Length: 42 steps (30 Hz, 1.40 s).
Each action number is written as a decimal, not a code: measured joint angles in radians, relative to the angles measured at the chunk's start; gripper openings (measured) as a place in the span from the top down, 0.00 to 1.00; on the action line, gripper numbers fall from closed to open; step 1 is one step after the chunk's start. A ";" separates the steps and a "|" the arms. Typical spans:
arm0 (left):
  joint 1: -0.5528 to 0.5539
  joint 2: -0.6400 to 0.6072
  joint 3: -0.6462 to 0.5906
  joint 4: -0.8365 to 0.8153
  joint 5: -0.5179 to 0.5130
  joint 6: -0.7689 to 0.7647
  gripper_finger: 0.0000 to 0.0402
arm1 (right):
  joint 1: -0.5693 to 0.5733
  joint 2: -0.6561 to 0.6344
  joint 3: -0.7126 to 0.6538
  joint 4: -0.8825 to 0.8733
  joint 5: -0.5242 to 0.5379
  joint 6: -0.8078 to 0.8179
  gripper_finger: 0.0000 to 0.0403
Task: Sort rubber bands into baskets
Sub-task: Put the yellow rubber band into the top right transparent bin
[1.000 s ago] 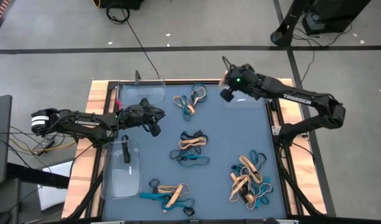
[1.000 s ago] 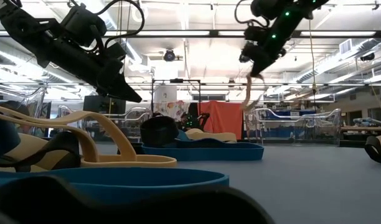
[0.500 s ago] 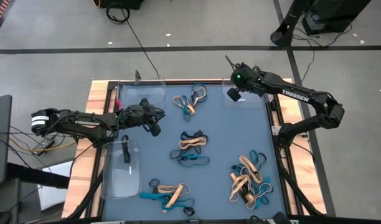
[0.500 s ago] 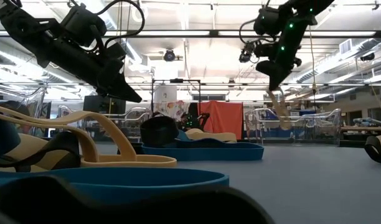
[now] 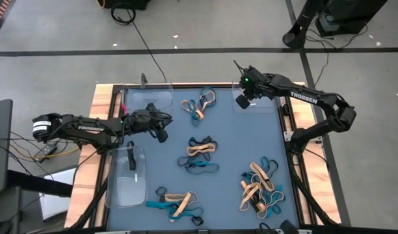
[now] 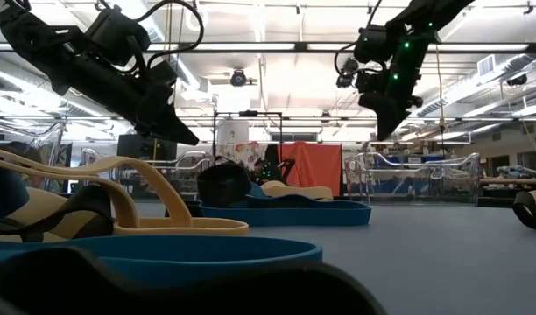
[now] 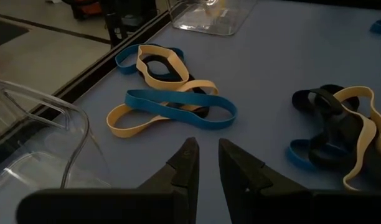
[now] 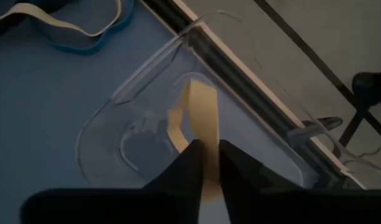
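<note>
My right gripper point(image 5: 242, 101) hovers over the far right clear basket point(image 5: 259, 104), slightly open, having let go of a tan rubber band point(image 8: 202, 106). The band shows only in the right wrist view, down in the basket. My left gripper point(image 5: 162, 134) waits above the mat by the far left basket point(image 5: 147, 96). Its fingers point(image 7: 208, 155) are shut with a narrow gap and hold nothing. Mixed tan, blue and black rubber bands lie in heaps on the mat point(image 5: 200, 105) point(image 5: 199, 155) point(image 5: 179, 203) point(image 5: 261, 188). My right gripper holds nothing between its two fingers. The whole band is free of the fingertips, in the basket. The fingers slant down from above. No part of the loop is pinched by the fingers.
A third clear basket point(image 5: 127, 177) stands at the near left with a black band point(image 5: 132, 160) in it. The blue mat is framed by wooden table edges point(image 5: 98, 110). A heap of bands point(image 7: 172, 102) lies just ahead of my left gripper.
My right gripper has carried the tan band toward the table's right edge, to over the far right basket. The band hung below the fingers in the low view before and does not show there now.
</note>
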 joint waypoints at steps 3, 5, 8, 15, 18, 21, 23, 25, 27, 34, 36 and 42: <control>0.000 0.000 0.000 -0.002 0.000 0.000 0.84 | 0.000 0.000 0.000 0.002 -0.016 -0.002 0.75; 0.000 0.000 0.000 -0.002 0.000 0.000 0.84 | 0.005 0.000 0.000 0.008 -0.016 -0.007 0.68; 0.000 0.000 0.000 -0.002 0.000 -0.001 0.84 | 0.016 0.000 0.000 0.041 -0.016 -0.011 0.60; 0.000 0.000 0.000 0.019 -0.001 -0.002 0.84 | 0.088 0.052 0.000 0.254 -0.149 -0.140 0.52; 0.000 0.000 0.000 0.018 -0.003 -0.003 0.84 | 0.125 0.113 0.000 0.349 -0.166 -0.219 0.53; 0.000 0.000 0.000 0.016 -0.003 -0.002 0.84 | 0.149 0.191 0.000 0.425 -0.163 -0.261 0.54; 0.000 0.000 0.000 0.013 -0.003 -0.002 0.84 | 0.159 0.238 0.000 0.474 -0.155 -0.281 0.55; 0.000 0.000 0.000 0.008 -0.003 -0.002 0.84 | 0.166 0.279 0.000 0.518 -0.146 -0.308 0.56; 0.000 0.000 0.000 0.007 -0.003 -0.002 0.84 | 0.170 0.317 0.000 0.569 -0.145 -0.334 0.56; 0.000 0.000 0.000 0.005 -0.003 -0.002 0.84 | 0.171 0.442 0.001 0.713 -0.136 -0.398 0.58; 0.000 0.000 0.000 0.009 -0.002 -0.001 0.84 | 0.170 0.469 0.021 0.702 -0.141 -0.418 0.58; 0.000 0.000 0.000 0.017 -0.006 0.001 0.84 | 0.167 0.542 0.119 0.650 -0.143 -0.489 0.58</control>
